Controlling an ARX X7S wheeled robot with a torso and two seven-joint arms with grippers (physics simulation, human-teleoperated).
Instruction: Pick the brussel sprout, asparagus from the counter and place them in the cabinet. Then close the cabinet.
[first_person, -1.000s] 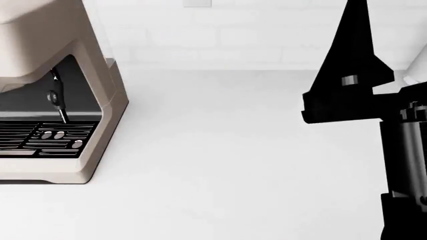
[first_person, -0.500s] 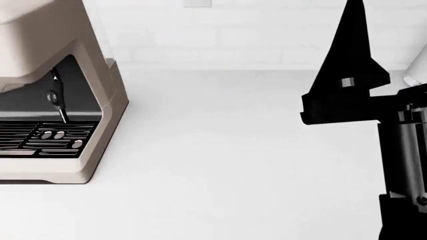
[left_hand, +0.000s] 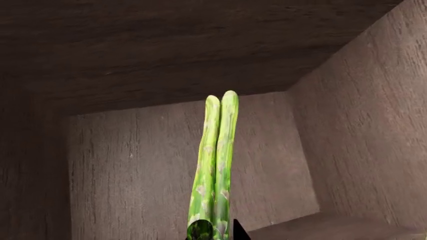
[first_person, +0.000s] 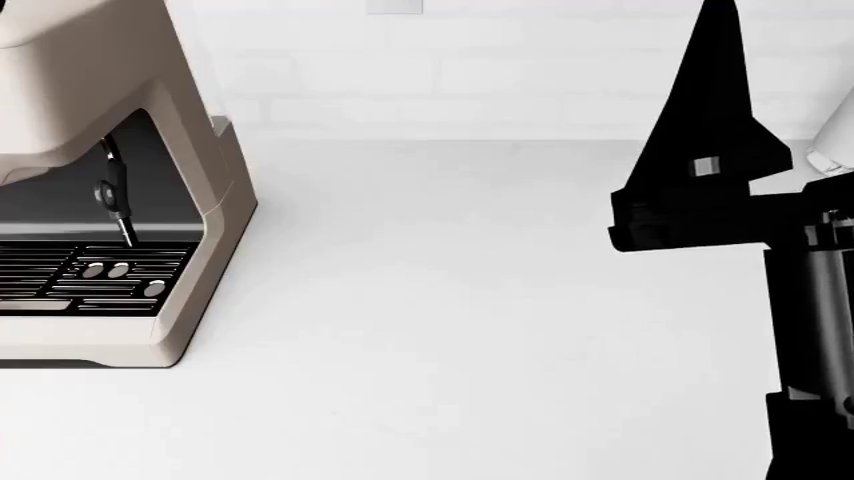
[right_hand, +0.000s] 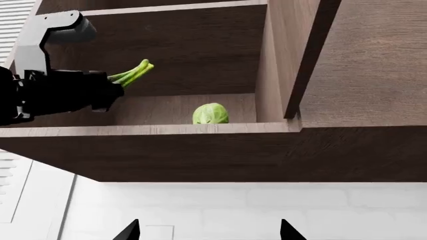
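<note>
Left wrist view: two slim bright-green asparagus spears (left_hand: 215, 165) stand out from the camera into a dark-brown wooden cabinet (left_hand: 347, 130), with its back panel and side wall beyond them. The left claw's fingers hardly show here, only a dark sliver at the spears' base. If the claw lets go while the stalks hang high above the shelf floor, I'd expect them to bounce or roll toward the front lip.

Head view: a broad plain white counter (first_person: 454, 330) with a beige espresso machine (first_person: 147, 200) at one side and the black right arm (first_person: 707, 180) rising on the other. No vegetable lies on the counter in this picture. I can read no brand or lettering on the machine, nor anywhere else.

Right wrist view: looking up at the open cabinet, the left gripper (right_hand: 110, 92) is clamped on the asparagus, whose tips poke into the shelf space. The small round pale-green brussel sprout (right_hand: 211, 114) already sits on that shelf, near the front edge and a little apart from the spears. A clumsy release or a sideways sweep could knock the sprout off. The right gripper (right_hand: 209, 231) shows two dark fingertips spread wide, holding nothing. The door itself I cannot make out clearly; swinging it while an arm is inside would be the other hazard.
</note>
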